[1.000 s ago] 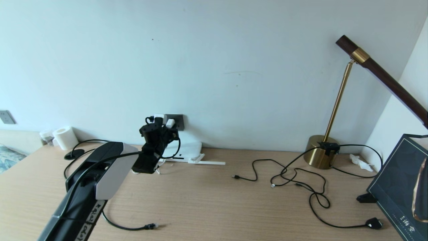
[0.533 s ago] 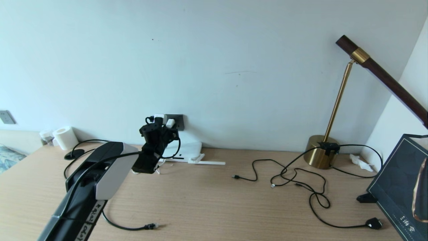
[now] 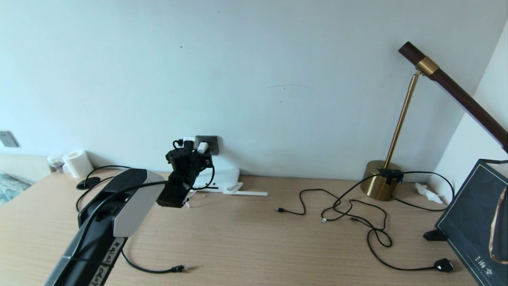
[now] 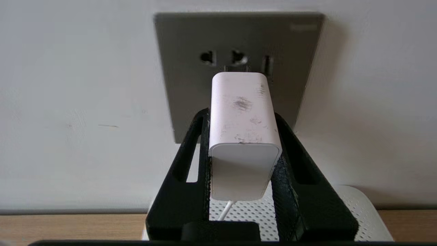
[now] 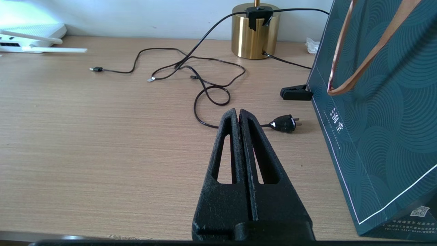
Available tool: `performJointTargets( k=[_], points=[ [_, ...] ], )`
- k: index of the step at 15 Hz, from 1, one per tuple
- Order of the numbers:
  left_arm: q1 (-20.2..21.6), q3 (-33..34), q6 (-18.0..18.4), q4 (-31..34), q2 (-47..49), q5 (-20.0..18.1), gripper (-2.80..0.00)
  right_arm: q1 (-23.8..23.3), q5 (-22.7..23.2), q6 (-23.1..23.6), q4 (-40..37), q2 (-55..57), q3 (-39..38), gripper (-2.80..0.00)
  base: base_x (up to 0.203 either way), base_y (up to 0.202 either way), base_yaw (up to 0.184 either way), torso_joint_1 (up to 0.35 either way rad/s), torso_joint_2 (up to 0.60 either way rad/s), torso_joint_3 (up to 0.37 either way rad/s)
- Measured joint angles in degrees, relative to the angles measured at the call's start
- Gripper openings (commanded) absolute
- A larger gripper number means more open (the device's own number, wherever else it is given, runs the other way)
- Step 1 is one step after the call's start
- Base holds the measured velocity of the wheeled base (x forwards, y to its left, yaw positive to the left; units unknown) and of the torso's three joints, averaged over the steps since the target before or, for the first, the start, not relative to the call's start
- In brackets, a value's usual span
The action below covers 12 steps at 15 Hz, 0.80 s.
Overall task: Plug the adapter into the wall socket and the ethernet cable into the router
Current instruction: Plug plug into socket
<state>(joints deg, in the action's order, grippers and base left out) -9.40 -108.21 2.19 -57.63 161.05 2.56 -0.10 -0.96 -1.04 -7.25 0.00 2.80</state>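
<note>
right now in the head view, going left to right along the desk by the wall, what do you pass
toilet paper roll → left gripper holding the adapter at the wall socket → router → brass lamp base → dark green bag

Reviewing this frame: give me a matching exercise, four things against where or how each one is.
Things:
1. adapter
2. ethernet cable
3. right gripper
4. lamp base

States:
A. shut, holding nothing, above the desk
B. brass, against the wall on the right
C. clamped in the left gripper, at the wall socket
D. loose on the desk, plug free

Pairs: 1-C, 2-D, 3-A, 4-B
</note>
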Motion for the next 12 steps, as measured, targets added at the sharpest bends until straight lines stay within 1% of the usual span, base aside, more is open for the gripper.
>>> performJointTargets(
  k=[3, 12],
  points=[
    [0.0, 0.7, 0.0, -0.9, 0.0, -0.1, -2.8, 0.0, 0.0, 0.0, 0.0, 0.0, 0.0, -2.8, 0.0, 0.0, 0.0, 0.0, 0.0, 0.0],
    [0.7, 0.6, 0.0, -0.6, -0.4, 0.1, -2.8, 0.0, 0.0, 0.0, 0.0, 0.0, 0.0, -2.8, 0.0, 0.0, 0.0, 0.0, 0.0, 0.0]
  ],
)
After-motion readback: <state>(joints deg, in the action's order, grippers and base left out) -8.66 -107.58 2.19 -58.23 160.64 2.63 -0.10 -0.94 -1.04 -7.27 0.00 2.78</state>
